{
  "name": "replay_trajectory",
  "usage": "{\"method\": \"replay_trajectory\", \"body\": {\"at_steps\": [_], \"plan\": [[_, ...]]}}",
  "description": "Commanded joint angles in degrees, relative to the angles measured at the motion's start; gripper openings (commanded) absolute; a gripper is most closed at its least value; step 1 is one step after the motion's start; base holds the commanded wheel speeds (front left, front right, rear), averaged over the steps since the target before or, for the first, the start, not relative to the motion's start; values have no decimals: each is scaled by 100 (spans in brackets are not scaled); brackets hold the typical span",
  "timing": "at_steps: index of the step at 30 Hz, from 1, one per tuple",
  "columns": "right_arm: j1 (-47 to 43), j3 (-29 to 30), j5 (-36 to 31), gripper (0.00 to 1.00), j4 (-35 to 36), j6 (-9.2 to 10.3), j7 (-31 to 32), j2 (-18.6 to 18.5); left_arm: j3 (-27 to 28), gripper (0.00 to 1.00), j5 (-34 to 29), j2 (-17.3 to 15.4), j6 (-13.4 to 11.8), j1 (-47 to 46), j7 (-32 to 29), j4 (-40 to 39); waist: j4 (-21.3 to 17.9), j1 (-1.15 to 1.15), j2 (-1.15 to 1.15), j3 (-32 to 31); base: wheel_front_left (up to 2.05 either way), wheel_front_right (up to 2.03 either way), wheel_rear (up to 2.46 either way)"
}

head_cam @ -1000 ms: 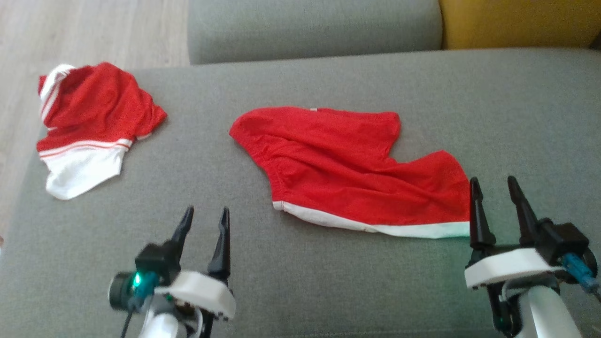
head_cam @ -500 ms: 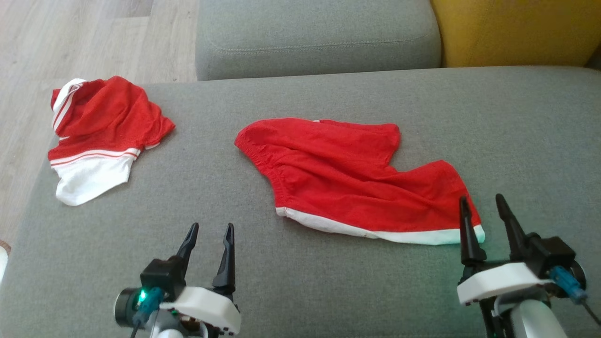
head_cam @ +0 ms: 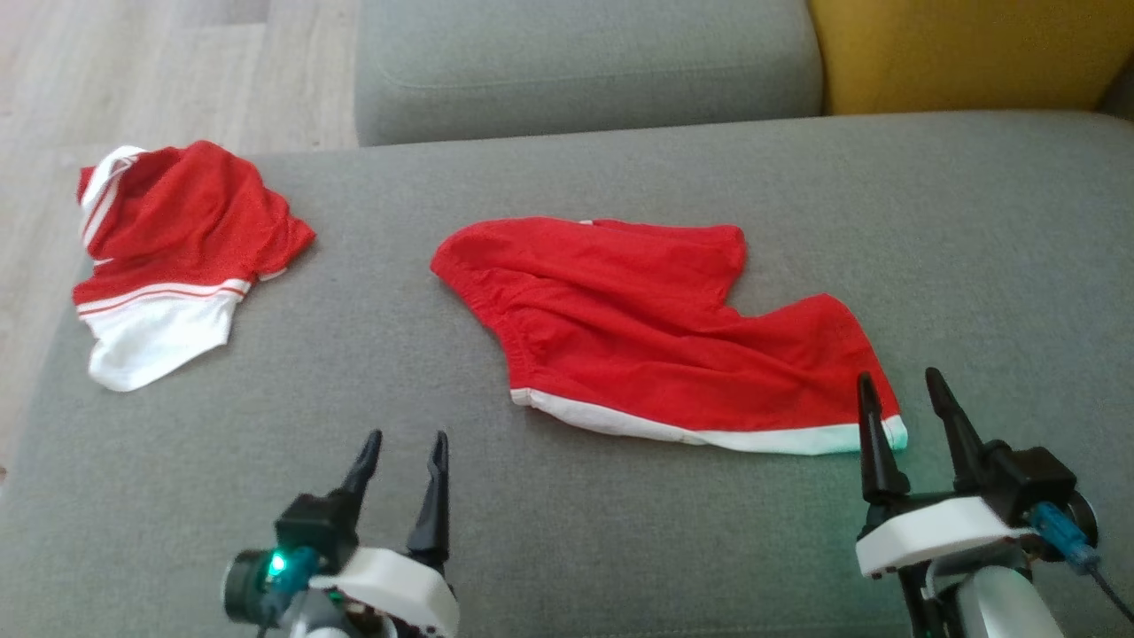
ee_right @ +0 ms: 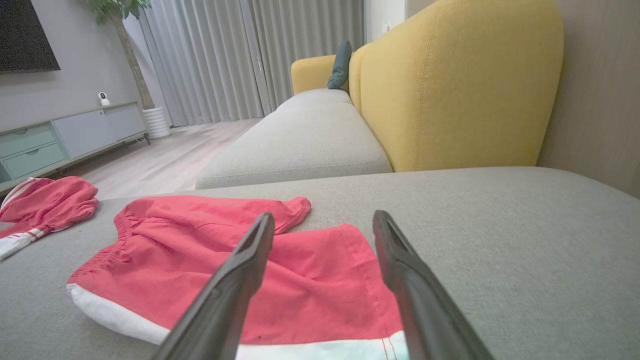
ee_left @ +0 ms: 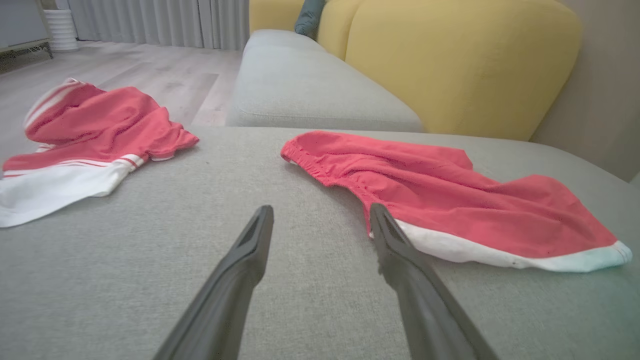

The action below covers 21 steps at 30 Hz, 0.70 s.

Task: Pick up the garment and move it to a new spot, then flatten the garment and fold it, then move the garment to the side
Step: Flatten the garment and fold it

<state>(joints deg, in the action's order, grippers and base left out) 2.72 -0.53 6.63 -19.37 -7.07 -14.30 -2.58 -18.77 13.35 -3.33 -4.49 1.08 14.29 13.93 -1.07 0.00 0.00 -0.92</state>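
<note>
1. The left gripper (head_cam: pixel 407 436) has its two dark fingers spread wide apart and holds nothing. Between them shows the bare fabric of the grey cushion (head_cam: pixel 372 372).
2. The right gripper (head_cam: pixel 897 377) is also spread wide and holds nothing. Its fingers point over the right end of the red shorts (head_cam: pixel 656 337), at the corner of the white hem. The tips do not touch the cloth.
3. The red shorts lie spread out in the middle of the grey cushion, with some wrinkles. The elastic waist is to the left and the white hem runs along the near edge. The left gripper is near their lower left corner, but apart from it.
4. A second red and white garment (head_cam: pixel 168 248) lies crumpled at the far left corner of the cushion, well apart from the shorts.
5. Behind the cushion there is another grey seat (head_cam: pixel 585 62) and a yellow backrest (head_cam: pixel 957 53). A wooden floor (head_cam: pixel 133 71) is at the left.
</note>
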Motion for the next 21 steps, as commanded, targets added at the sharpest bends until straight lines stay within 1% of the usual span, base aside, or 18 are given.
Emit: {"method": "replay_trajectory", "body": {"at_steps": [1,6,10,13,16,21], "plan": [[195,-180,38,100,157,-42,-69,-30,117,100,-47,30,38,-233,71,-54,-76,0,0,71,0,0,0],[274,-222,33,100,196,-42,-70,-30,-161,100,-84,35,218,-606,69,396,-287,0,0,318,0,0,0],[366,-240,23,100,247,-42,-70,-30,-339,100,-67,39,309,-971,54,874,-483,0,0,544,0,0,0],[435,-239,21,100,294,-42,-70,-30,-397,100,-22,41,325,-1222,56,1217,-620,0,0,693,0,0,0],[490,-239,35,100,334,-42,-70,-30,-405,100,-4,42,284,-1445,59,1523,-741,0,0,820,0,0,0],[559,-241,72,100,382,-42,-70,-30,-342,100,17,43,248,-1742,67,1872,-893,0,0,996,0,0,0]]}}
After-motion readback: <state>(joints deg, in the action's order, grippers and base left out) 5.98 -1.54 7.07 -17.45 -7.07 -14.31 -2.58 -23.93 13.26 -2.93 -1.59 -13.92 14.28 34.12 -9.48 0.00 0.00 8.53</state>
